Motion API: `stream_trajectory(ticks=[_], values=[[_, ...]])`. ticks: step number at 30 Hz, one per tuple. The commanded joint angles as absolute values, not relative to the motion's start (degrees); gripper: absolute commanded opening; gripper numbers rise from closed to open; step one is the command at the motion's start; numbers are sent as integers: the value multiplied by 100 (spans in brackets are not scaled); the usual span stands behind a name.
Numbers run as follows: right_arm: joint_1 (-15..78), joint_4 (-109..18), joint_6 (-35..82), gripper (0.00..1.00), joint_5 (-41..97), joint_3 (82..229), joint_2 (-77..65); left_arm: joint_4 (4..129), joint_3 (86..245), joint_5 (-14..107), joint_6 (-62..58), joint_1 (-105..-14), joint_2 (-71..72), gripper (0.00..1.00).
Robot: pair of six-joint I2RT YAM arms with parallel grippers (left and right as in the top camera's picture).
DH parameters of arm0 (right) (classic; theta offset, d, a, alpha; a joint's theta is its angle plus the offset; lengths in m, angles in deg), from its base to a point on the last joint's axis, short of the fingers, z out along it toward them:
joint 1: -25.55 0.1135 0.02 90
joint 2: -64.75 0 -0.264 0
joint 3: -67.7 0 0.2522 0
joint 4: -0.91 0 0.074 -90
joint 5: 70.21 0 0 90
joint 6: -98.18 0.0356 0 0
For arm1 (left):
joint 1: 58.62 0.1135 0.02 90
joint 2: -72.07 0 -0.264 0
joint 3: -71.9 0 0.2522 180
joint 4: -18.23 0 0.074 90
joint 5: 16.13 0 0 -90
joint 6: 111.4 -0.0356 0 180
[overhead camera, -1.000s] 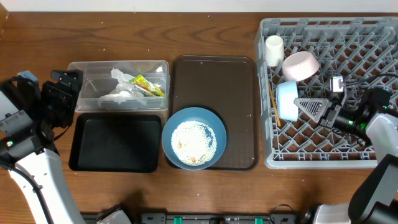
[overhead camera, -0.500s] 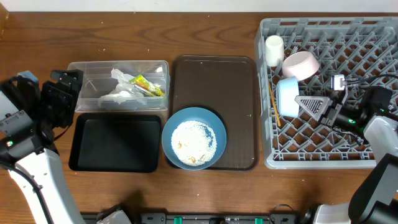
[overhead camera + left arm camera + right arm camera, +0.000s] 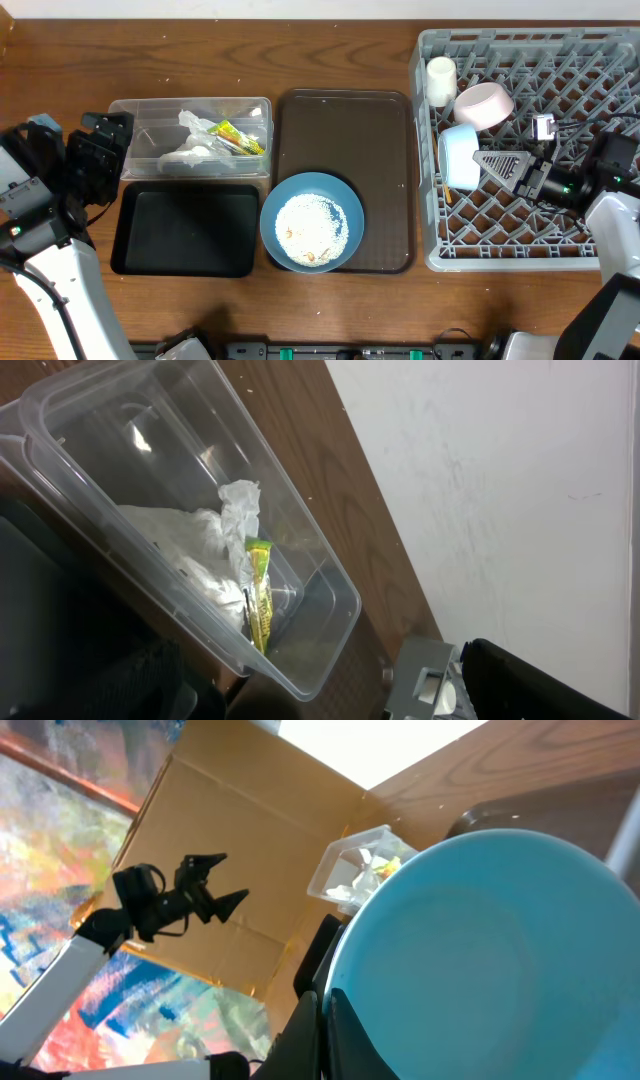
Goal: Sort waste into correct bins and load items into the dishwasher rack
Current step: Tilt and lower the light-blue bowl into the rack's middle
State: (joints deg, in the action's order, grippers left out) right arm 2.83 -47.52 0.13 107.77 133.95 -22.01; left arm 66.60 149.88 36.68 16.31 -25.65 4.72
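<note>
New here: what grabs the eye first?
A large blue bowl full of white rice-like scraps sits at the front of the dark brown serving tray. Over the light-grey pegged dishwasher rack at right, the right gripper, jaws shut, holds a small light blue bowl on edge.

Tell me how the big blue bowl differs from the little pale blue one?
The large blue bowl sits upright on the brown tray; the small light blue bowl is held on edge over the rack. The large one holds white food scraps; the small one looks empty. Both are round and blue.
</note>
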Motion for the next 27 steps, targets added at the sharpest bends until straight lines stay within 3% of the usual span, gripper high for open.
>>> stream_trajectory(ticks=[1,17,27], values=[[392,-4759,30,1,10911,13499,-2074,6671,15039,3617,1642,-2530,461,91],[388,-4923,-1205,1,10911,12887,-2076,6671,15039,3617,1642,-2532,461,91],[381,-4855,-1375,1,10911,12802,-2076,6671,15039,3617,1642,-2530,461,91]])
